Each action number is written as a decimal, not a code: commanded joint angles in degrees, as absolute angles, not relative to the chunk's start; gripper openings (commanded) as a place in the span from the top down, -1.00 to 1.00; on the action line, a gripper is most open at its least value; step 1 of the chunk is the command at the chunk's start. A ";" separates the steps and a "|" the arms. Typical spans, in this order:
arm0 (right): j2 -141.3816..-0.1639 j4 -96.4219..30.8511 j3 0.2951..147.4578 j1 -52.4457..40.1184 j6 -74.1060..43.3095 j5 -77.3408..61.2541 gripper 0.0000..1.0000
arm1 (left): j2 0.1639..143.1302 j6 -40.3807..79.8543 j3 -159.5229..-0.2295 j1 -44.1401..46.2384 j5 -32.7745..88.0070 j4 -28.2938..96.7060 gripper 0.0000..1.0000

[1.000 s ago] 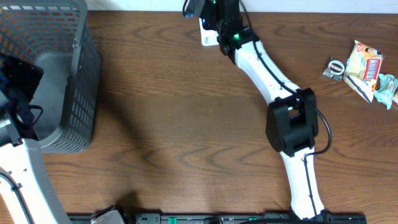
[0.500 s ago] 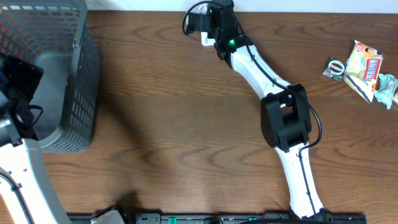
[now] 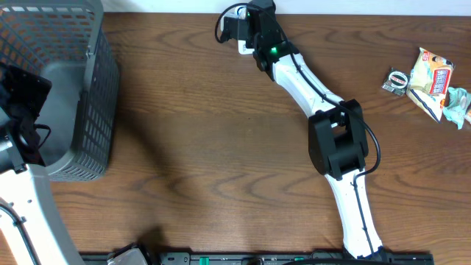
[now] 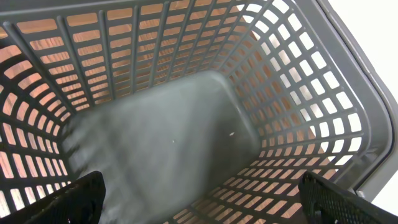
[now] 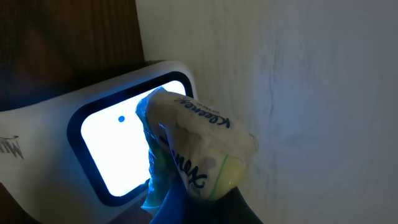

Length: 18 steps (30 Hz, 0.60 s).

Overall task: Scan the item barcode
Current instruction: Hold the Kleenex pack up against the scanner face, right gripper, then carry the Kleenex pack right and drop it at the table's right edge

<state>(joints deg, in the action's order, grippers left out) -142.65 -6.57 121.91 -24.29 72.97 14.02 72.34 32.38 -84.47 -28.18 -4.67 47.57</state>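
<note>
My right gripper (image 5: 200, 210) is shut on the item, a pale yellow Kleenex tissue pack (image 5: 202, 143). The pack is held right in front of the lit window of the white barcode scanner (image 5: 109, 152), overlapping its right edge. Overhead, that gripper (image 3: 254, 20) sits at the table's far edge, over the scanner (image 3: 240, 47); the pack is hidden there. My left gripper (image 4: 205, 210) hangs open above the grey basket (image 4: 298, 93), with nothing between its fingers (image 4: 68, 202).
The grey plastic basket (image 3: 96, 110) fills the far left corner, with my left gripper (image 3: 22, 88) above it. A heap of snack packets (image 3: 433, 79) and a small round item (image 3: 397, 79) lie at the right edge. A pale wall (image 5: 311, 93) stands behind the scanner.
The right arm lowered a little at the table's far edge, by the scanner, then held still. The left arm has not moved.
</note>
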 commanded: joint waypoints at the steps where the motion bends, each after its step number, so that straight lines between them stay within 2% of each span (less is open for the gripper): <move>1: -141.08 -6.70 122.45 -24.73 67.90 15.33 0.98 | 72.62 32.45 -84.60 -28.32 -5.19 47.55 -0.96; 10: -132.31 -7.55 122.45 -23.05 60.71 15.44 0.98 | 72.62 32.45 -84.60 -28.32 -5.19 47.55 -0.96; 18: -126.21 -20.97 122.45 -14.59 45.08 22.72 0.98 | 72.62 32.47 -84.60 -28.32 -5.19 47.55 -0.96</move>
<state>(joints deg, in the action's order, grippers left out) -128.03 -17.02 122.13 -19.25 54.57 18.02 72.34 32.40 -84.47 -28.18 -4.67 47.55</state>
